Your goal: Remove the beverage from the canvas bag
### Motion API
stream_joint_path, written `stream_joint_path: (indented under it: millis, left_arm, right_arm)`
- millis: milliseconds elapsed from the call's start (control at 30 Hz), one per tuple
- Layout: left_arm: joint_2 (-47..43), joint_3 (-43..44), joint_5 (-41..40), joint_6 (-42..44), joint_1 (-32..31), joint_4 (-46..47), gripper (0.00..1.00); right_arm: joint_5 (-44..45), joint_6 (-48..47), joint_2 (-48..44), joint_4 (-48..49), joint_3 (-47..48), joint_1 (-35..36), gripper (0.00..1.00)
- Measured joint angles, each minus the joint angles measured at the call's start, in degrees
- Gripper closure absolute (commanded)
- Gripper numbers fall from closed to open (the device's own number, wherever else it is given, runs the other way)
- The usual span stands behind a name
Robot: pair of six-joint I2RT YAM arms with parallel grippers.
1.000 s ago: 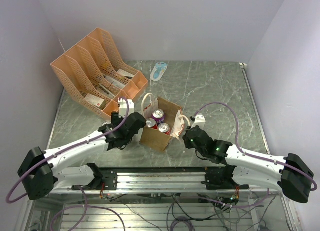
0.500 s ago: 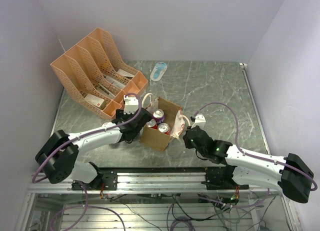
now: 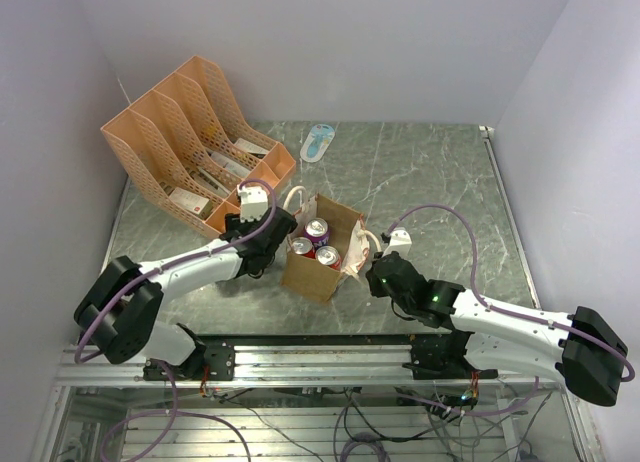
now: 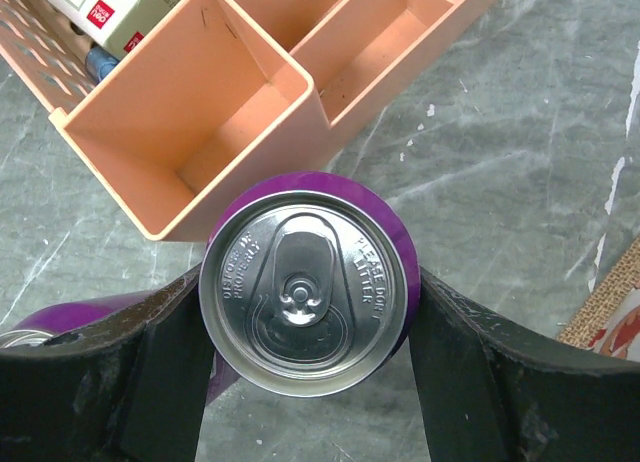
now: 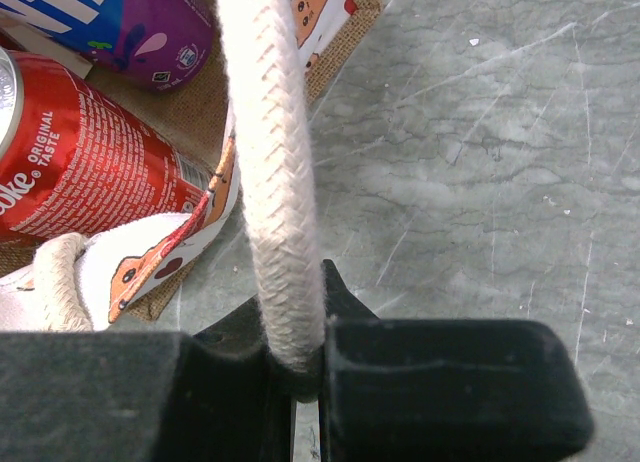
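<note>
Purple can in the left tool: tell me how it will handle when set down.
The purple can looks unopened, tab flat, so probably heavy for its size. Its smooth round wall could slip, and roll if tipped.

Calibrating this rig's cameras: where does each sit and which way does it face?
Top external: above and behind the bases, facing down on table, canvas bag and orange file rack; left arm and right arm show.
Left wrist: faces down onto the purple can gripped by left gripper's fingers, rack beyond.
Right wrist: faces along right gripper's fingers, shut on the bag's cream handle.
Shared: top and right wrist both show a red can in the bag.
</note>
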Motion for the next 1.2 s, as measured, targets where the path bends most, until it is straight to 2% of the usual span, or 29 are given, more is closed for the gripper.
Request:
stream_joint_path:
  millis: [100,267,433,467,600,833,1000,1200]
  left_arm:
    - [0.3,0.0,0.1,-0.6,0.5,0.0,0.75]
    - [0.3,-0.1,0.7,-0.7,0.5,0.2,0.73]
    - [0.7,-0.1,0.9,-0.7,0.6,0.4,0.66]
    - [0.9,0.0,0.9,-0.7,0.6,0.4,0.58]
    - [0.9,-0.1,0.9,-0.7,0.6,0.3,0.46]
    - [0.9,-0.1,0.8,-1.6,0.6,0.1,0.15]
    - [0.5,0.0,0.0,-3.3,0.6,-1.2,0.05]
    - [-2.6,0.0,0.1,-6.2,0.6,-3.4,0.04]
  right_arm:
    - [0.0,0.0,0.1,0.0,0.0,0.0,0.96]
    - [0.0,0.0,0.1,0.0,0.0,0.0,0.96]
    - [0.0,0.0,0.4,0.0,0.0,0.0,0.96]
    - [0.0,0.0,0.4,0.1,0.0,0.0,0.96]
    - [0.0,0.0,0.4,0.1,0.0,0.0,0.96]
    - [-0.2,-0.3,0.5,0.1,0.0,0.0,0.96]
    - [-0.5,-0.5,0.7,0.1,0.2,0.0,0.96]
    - [-0.5,-0.7,0.4,0.1,0.2,0.0,0.96]
